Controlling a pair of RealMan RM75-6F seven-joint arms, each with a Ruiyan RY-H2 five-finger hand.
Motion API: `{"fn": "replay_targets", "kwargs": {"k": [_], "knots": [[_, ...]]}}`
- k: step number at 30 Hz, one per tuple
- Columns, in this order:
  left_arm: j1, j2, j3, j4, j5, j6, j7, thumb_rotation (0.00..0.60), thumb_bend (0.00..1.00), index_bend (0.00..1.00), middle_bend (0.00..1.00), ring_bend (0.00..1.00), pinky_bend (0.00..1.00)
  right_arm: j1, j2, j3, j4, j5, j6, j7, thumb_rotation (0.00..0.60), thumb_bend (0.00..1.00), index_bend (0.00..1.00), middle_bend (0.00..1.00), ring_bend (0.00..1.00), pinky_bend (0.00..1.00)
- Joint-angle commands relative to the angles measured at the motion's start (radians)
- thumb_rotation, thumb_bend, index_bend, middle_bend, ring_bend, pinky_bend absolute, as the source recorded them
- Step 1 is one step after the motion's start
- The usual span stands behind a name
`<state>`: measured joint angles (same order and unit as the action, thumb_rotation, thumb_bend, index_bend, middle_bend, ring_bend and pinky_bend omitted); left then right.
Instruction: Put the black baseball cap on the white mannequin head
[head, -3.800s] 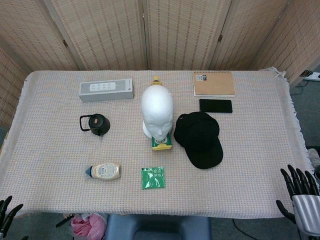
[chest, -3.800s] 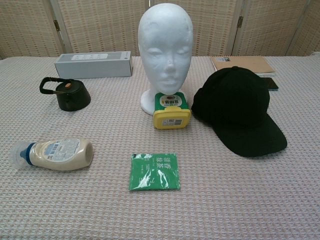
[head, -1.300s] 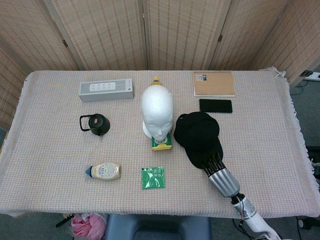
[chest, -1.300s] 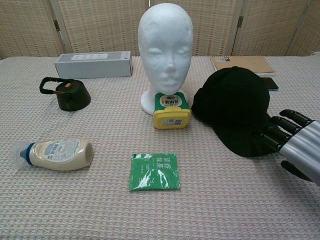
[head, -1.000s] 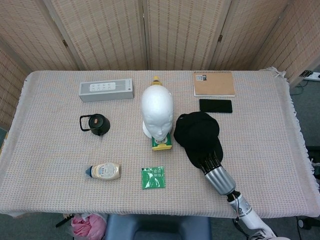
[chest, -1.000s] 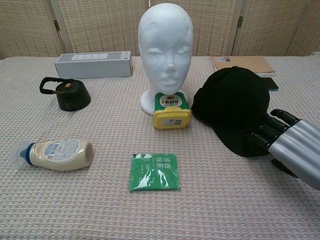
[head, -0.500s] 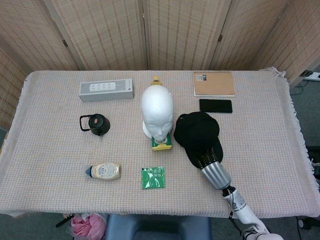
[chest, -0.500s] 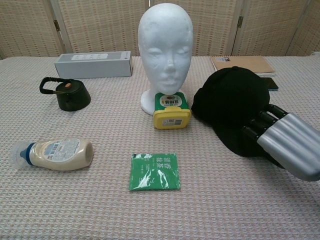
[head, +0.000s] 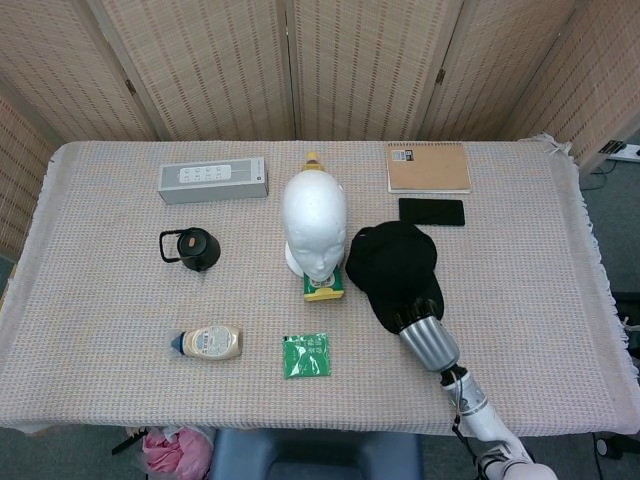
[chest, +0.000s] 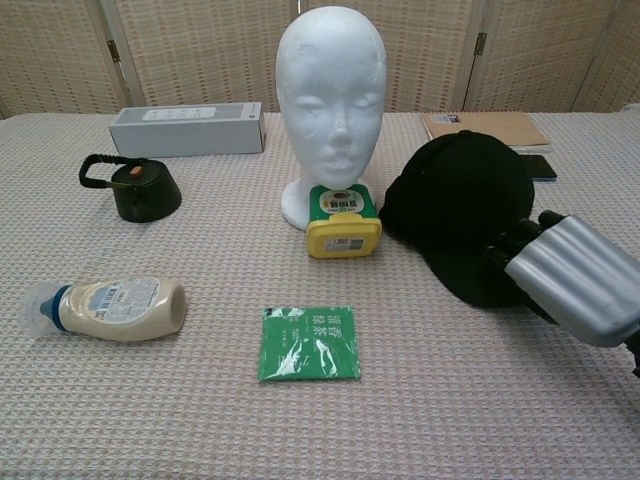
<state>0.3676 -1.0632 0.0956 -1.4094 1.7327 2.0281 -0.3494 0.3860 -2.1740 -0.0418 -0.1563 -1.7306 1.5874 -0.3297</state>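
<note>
The black baseball cap (head: 395, 260) (chest: 460, 195) lies on the table just right of the white mannequin head (head: 314, 220) (chest: 331, 95), which stands upright at the centre facing me. My right hand (head: 428, 342) (chest: 573, 278) reaches in from the near right. Its fingers curl over the near edge of the cap's brim and grip it, and part of the brim is hidden beneath the hand. The cap still rests on the cloth. My left hand shows in neither view.
A yellow-lidded tub (head: 323, 287) (chest: 343, 222) sits against the head's base. A green packet (head: 306, 355) and a lying squeeze bottle (head: 208, 342) are at the front. A black lidded pot (head: 190, 248), grey box (head: 213, 180), notebook (head: 428, 166) and phone (head: 431, 211) lie farther back.
My right hand came in from the table's near right corner, slid onto the cap's brim and curled its fingers over it. The cap has shifted slightly toward the mannequin head.
</note>
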Motion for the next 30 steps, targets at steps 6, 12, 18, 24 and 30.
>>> {"fn": "replay_targets", "kwargs": {"k": [6, 12, 18, 24, 30], "knots": [[0.007, -0.007, -0.008, 0.005, -0.009, 0.012, -0.001, 0.6, 0.09, 0.2, 0.05, 0.04, 0.14, 0.019, -0.022, 0.03, 0.015, 0.043, 0.038, 0.066, 0.6, 0.36, 0.65, 0.64, 0.63, 0.81], [0.01, -0.013, -0.009, 0.006, -0.004, 0.016, 0.012, 0.6, 0.09, 0.2, 0.05, 0.04, 0.14, 0.025, -0.016, 0.068, 0.021, 0.09, 0.068, 0.128, 0.6, 0.43, 0.69, 0.67, 0.68, 0.87], [0.01, -0.015, -0.012, 0.004, -0.007, 0.014, 0.018, 0.6, 0.09, 0.2, 0.05, 0.04, 0.14, 0.055, 0.006, 0.121, 0.016, 0.146, 0.118, 0.191, 0.6, 0.51, 0.72, 0.69, 0.7, 0.9], [0.011, -0.017, -0.012, 0.001, -0.003, 0.013, 0.03, 0.6, 0.09, 0.2, 0.05, 0.04, 0.14, 0.077, 0.032, 0.161, 0.009, 0.187, 0.169, 0.241, 0.6, 0.58, 0.74, 0.71, 0.72, 0.92], [0.009, -0.02, -0.012, -0.004, 0.0, 0.008, 0.045, 0.6, 0.09, 0.2, 0.05, 0.04, 0.14, 0.105, 0.062, 0.187, -0.005, 0.212, 0.236, 0.251, 0.6, 0.61, 0.75, 0.72, 0.72, 0.93]]}}
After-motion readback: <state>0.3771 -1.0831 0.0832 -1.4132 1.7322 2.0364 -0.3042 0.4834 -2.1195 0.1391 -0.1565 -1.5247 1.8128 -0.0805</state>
